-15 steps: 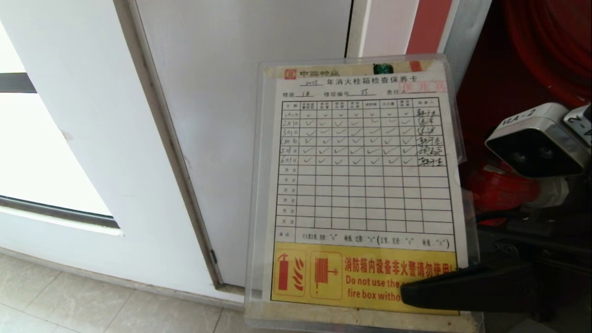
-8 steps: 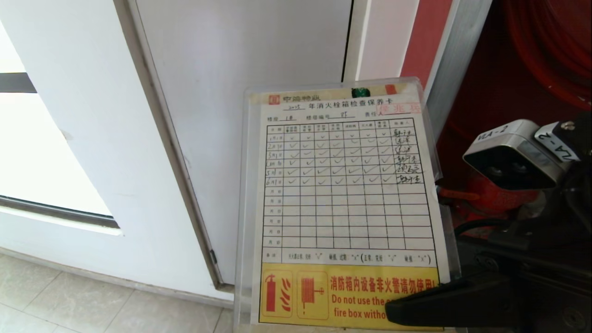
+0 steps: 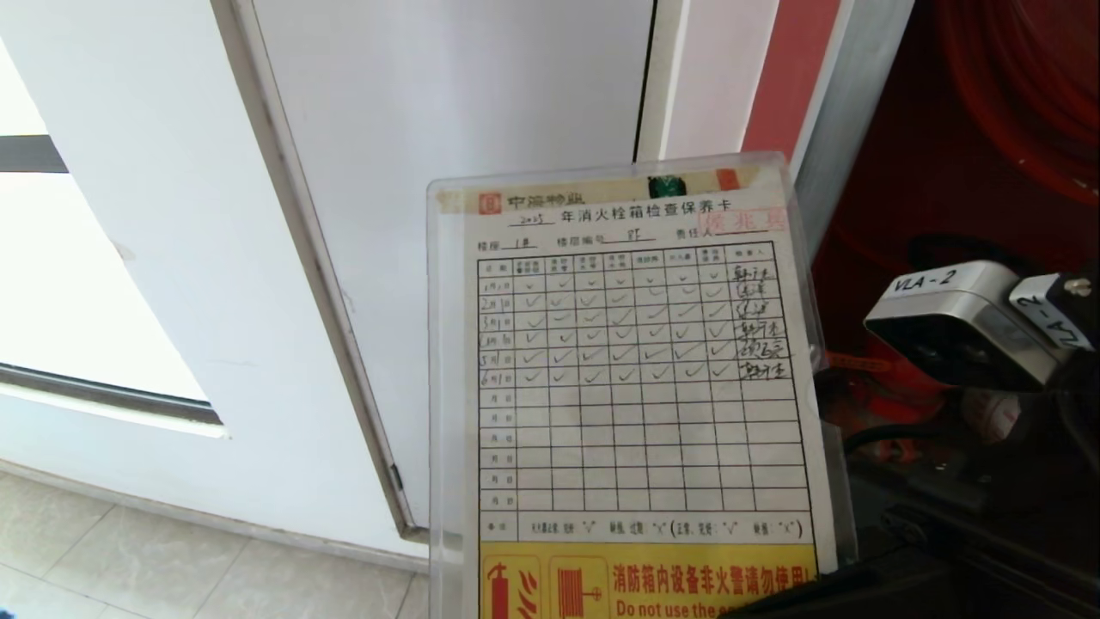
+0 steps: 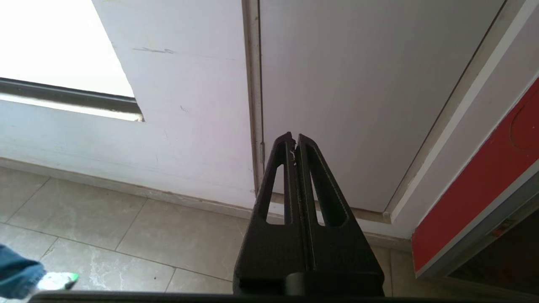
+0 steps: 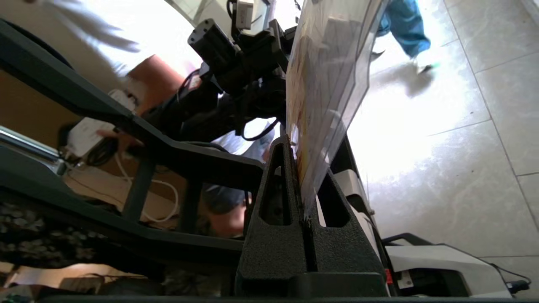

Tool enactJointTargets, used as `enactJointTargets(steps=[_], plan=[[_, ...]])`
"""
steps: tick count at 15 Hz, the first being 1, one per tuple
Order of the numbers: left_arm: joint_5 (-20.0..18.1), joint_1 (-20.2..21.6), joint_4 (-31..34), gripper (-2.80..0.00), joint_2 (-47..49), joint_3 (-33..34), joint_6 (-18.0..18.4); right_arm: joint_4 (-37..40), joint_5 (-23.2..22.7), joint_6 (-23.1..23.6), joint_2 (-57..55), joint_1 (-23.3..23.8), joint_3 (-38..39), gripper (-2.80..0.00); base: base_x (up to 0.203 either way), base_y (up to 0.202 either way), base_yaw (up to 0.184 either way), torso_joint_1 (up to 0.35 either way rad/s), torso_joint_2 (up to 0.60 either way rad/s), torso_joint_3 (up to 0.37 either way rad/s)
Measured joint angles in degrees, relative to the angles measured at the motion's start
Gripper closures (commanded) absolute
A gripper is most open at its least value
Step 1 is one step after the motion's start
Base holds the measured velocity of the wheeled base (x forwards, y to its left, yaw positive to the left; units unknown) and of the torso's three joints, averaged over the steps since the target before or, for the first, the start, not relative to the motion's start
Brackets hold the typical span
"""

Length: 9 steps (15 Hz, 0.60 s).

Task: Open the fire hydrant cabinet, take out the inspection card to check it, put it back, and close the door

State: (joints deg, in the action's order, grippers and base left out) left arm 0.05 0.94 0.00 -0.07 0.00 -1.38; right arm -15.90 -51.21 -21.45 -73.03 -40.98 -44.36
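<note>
head view close on the inspection card [image 3: 640, 387], left wrist faces white wall [image 4: 189, 105] and floor, right wrist looks back along card edge

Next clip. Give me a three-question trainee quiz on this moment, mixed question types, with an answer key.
1. True or false: the right gripper has its jaws shut on the inspection card.
2. How many rows of the card's table carry check marks? A) three B) six C) ten
3. Fill in: the left gripper holds ____.

Key: 1 true. 2 B. 3 nothing; its jaws are shut, facing the white panel.
</note>
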Motion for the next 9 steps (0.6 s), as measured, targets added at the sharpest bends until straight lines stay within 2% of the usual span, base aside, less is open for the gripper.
enactJointTargets(steps=[4, 9], plan=[[0.0, 0.0, 0.0, 0.0, 0.0, 0.0, 0.0, 0.0, 0.0, 4.0, 1.5, 0.0, 1.6, 0.0, 0.0, 0.0, 0.0, 0.0, 0.0, 0.0], [0.0, 0.0, 0.0, 0.0, 0.0, 0.0, 0.0, 0.0, 0.1, 4.6, 3.6, 0.0, 2.0, 0.0, 0.0, 0.0, 0.0, 0.0, 0.0, 0.0]])
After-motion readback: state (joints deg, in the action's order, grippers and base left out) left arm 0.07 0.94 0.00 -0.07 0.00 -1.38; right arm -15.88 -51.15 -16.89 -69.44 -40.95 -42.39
